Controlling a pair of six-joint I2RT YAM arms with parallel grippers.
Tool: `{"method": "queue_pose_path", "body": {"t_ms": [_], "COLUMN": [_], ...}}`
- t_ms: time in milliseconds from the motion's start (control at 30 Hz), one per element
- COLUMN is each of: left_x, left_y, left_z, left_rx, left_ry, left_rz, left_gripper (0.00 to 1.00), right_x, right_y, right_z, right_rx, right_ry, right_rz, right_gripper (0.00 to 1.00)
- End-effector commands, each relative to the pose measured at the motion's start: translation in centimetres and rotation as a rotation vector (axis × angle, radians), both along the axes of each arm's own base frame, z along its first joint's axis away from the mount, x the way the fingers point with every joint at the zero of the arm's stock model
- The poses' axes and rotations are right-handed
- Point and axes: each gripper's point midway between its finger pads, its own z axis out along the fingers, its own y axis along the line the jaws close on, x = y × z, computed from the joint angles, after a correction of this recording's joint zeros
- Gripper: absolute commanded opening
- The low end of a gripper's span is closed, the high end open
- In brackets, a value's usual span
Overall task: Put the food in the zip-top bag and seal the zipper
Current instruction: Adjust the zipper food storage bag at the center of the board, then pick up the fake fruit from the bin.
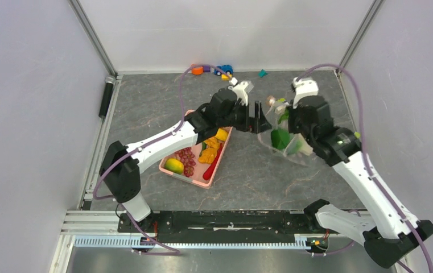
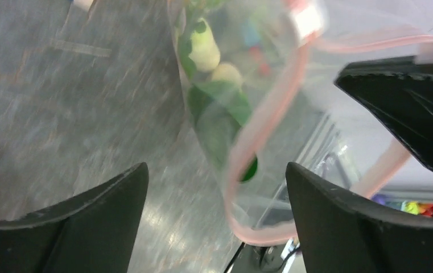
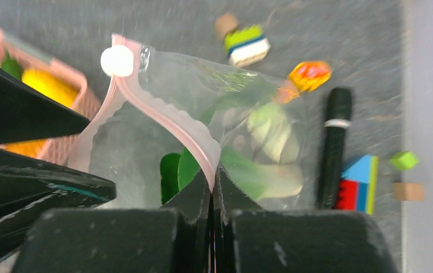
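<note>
Overhead: left claw point(image 2: 217, 170), right claw point(image 3: 213, 176), one zip-top bag point(image 1: 285, 142), one pink basket point(image 1: 194, 181).

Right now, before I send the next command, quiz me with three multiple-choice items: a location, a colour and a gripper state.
1. The mango lies: A inside the zip-top bag; B in the pink basket; C underneath that bag.
2. The zipper strip is: A pinkish; B blue; C black.
3. The right gripper is: A open over the basket; B shut and empty; C shut on the bag's rim.
Answers: 1 B, the top view shows it at the basket's near end; 2 A, the right wrist view shows the pinkish strip; 3 C, its fingers pinch the strip.
</note>
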Motion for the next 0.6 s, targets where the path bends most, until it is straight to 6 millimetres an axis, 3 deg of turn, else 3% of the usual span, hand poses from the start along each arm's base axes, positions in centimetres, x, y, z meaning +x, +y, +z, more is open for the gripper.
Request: {"method": "queue_pose_path", "body": {"t_ms": [0, 133, 300, 433, 567], "left_x": [-1.2, -2.5, -3.1, -3.3, -3.5], "left_y": [3.3, 9.2, 17.4, 21.6, 24.2], "left_z": [-0.8, -2.8, -5.8, -7.7, -8.8], "left_rx": [0.031, 0.130, 0.271, 0.329, 0.344], "left_ry": [-0.050, -0.084, -0.075, -0.030, 0.010], "left_rz": [0.050, 0.184, 0.450, 0.579, 0.660], "left_gripper": [1.00, 1.00, 1.00, 1.00, 1.00], "right_x": [0.5, 0.7, 0.7, 0.5, 0.4], "right_y": [5.1, 8.2, 9.3, 9.3, 9.1], "right_z": [-6.2, -9.2, -11.2, -12.5, -12.6], "right_rx": [0.123, 0.203, 0.233, 0.226, 0.239], "right_ry": [0.085, 0.105, 0.116, 0.120, 0.080], "right_rz": [0.189, 0.309, 0.355, 0.361, 0.363], "right_gripper": [0.00, 0.00, 0.00, 0.00, 0.00]}}
